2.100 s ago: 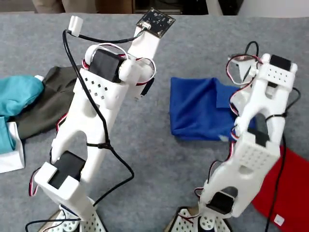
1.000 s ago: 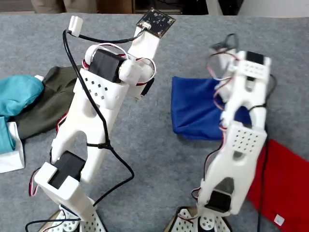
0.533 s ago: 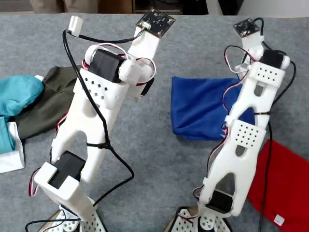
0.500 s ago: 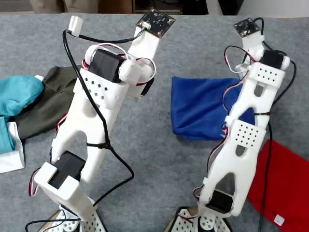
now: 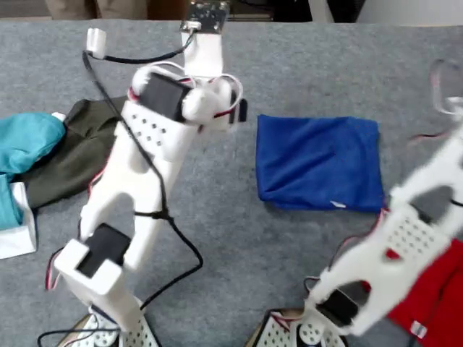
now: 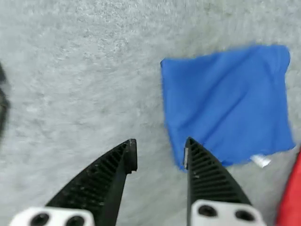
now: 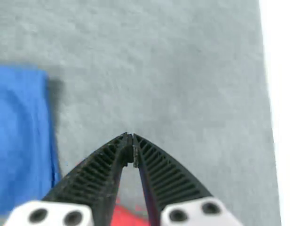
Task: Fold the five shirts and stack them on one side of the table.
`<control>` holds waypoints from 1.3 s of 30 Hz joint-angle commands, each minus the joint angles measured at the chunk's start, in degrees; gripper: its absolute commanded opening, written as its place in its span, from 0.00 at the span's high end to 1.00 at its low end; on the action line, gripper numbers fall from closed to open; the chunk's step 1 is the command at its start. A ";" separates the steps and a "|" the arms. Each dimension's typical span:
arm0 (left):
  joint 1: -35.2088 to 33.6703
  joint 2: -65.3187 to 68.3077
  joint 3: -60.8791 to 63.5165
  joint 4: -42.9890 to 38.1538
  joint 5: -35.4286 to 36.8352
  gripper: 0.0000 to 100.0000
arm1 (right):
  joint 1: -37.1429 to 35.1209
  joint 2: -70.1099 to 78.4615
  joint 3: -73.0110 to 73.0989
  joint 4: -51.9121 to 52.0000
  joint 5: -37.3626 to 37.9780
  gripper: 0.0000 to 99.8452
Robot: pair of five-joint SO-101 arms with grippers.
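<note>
Now that my right arm has swung aside, the folded blue shirt (image 5: 318, 163) lies uncovered mid-table (1 fold done); right gripper (image 7: 130, 150) closed and empty, left gripper (image 6: 160, 153) parted near its corner.

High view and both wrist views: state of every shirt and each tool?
blue shirt: folded, flat on the table, not gripped
red shirt: lying flat, partly hidden by an arm, fold unclear
teal shirt: bunched, unfolded
dark olive shirt: crumpled, unfolded, touching the teal one
white shirt: partly under the teal one, fold unclear
left tool: open, empty, beside the blue shirt's edge
right tool: shut, empty
</note>
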 commanded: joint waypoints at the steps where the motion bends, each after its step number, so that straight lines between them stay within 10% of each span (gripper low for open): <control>1: 3.43 2.77 0.62 -6.86 5.36 0.82 | 5.67 -19.21 20.35 0.97 -0.26 0.99; 14: 6.59 28.97 -5.71 -30.07 6.42 0.82 | 2.07 -57.01 89.36 -4.31 -1.67 0.93; 25: 2.81 43.74 -21.45 -30.42 6.42 0.82 | -6.46 -59.91 109.58 -22.68 -42.11 0.70; 39: 0.88 50.86 -26.20 -30.33 6.42 0.82 | -14.55 -41.80 107.56 -41.14 -65.58 0.70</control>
